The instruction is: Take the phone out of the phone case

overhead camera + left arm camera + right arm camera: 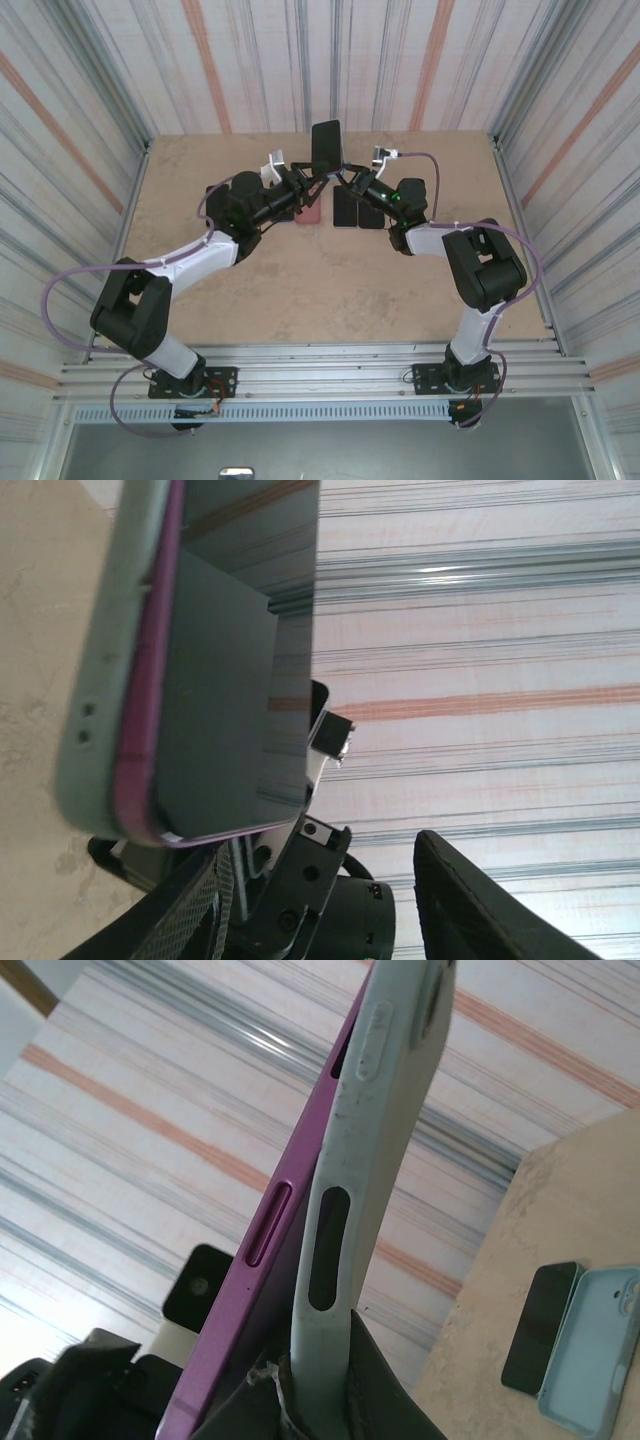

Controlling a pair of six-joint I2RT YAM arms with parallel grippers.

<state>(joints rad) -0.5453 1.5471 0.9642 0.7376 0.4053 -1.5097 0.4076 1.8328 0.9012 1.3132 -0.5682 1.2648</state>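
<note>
Above the far middle of the table (300,290) we see the phone (326,147) upright in its case (372,1130). Right gripper (348,180) clamped on the case's edge. Left gripper (316,184) half-spread beside the bottom corner, holding nothing.

Two arms, the left arm (190,258) and the right arm (482,268); two grippers, one to each arm, the left gripper (316,183) and the right gripper (344,178); one bench (300,290). One phone (326,148) is raised between the grippers, purple at its edge; one pale case (350,1160) is around it. In the right wrist view, one dark phone (540,1328) and one light-blue case (592,1360) lie on the bench, just beside each other. From above, several flat things lie on the bench: one reddish slab (311,214); two dark ones right of it, the left dark slab (345,210) and the right dark slab (369,216); more dark ones to its left, partly behind the left arm; which of these are phones and which are cases cannot be told there.
</note>
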